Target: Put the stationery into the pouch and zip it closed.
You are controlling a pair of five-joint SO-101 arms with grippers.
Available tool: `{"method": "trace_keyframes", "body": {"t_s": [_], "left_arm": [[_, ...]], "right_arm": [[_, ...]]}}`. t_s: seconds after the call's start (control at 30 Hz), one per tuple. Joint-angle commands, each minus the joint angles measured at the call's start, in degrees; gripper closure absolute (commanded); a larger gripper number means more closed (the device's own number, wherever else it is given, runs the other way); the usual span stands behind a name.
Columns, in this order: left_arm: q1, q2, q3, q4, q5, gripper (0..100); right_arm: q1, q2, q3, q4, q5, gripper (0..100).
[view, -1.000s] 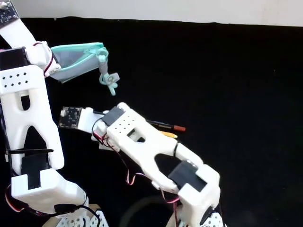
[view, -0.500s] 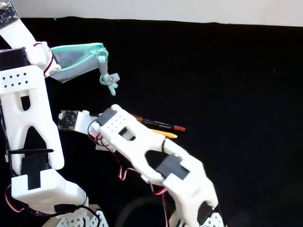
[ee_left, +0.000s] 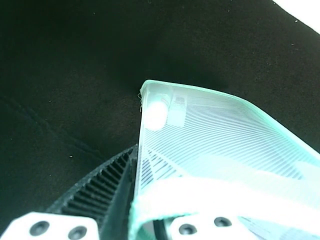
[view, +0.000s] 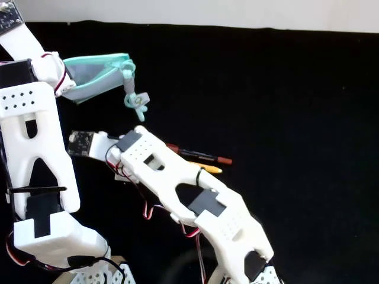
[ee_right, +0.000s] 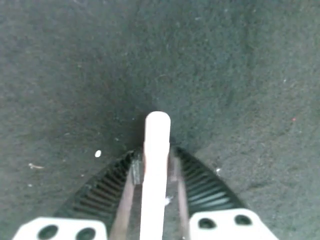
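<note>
Quick take: the pouch [view: 95, 74] is thin see-thru plastic w/ mint edging, so imo it's light and floppy, sags wherever it isn't held, and prob slick on the flat faces. Best grab is the edge seam or the corner, not the middle of the panel. That's pretty much what the left claw [ee_left: 137, 200] is doing: it's closed on one end of the pouch, ribbed jaw on one face, and the rest of the pouch sticks out past it. In the high view the pouch sits at the far left of the table [view: 284, 118], w/ the zip pull [view: 136, 100] and its little charm dangling off the other end. The right claw [ee_right: 155, 155] is clamped narrow on a white stick [ee_right: 157, 130]. Could be a pen or eraser stick, can't tell, but it looks rigid, smooth and light, so it shouldn't bend, tho it might slide or twist if the grip is off-centre. It runs straight along the jaws and pokes out past the tips over bare black cloth. From above, the right arm's wrist end is nearer the arm bases than the pouch, close but not touching, roughly under the zip pull end. Two more bits lie on the table beside the right arm: a red-tipped pen [view: 204, 157] and a yellow pen [view: 210, 168], both thin and stiff, so grab mid-barrel. They're well apart from the pouch.
</note>
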Motion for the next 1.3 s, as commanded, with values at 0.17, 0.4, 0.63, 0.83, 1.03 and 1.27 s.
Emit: {"method": "trace_keyframes", "body": {"t_s": [0.17, 0.4, 0.63, 0.83, 1.03, 1.27], "left_arm": [[0.8, -0.1, -0.1, -0.5, 0.3, 99], [0.8, -0.1, -0.1, -0.5, 0.3, 99], [0.8, -0.1, -0.1, -0.5, 0.3, 99], [0.8, -0.1, -0.1, -0.5, 0.3, 99], [0.8, -0.1, -0.1, -0.6, 0.3, 99], [0.8, -0.1, -0.1, -0.7, 0.4, 99]], "right_arm": [[-0.7, -0.1, -1.5, -2.0, 1.5, 99.0], [-0.6, -0.3, -1.3, -1.9, 1.2, 99.1], [2.0, -2.6, -7.0, 3.1, -3.9, 99.1], [2.9, -6.0, -10.0, 6.5, -6.7, 99.1], [3.2, -8.9, -10.0, 9.1, -9.6, 99.1], [5.3, -13.4, -9.5, 12.8, -12.3, 99.1]]}}
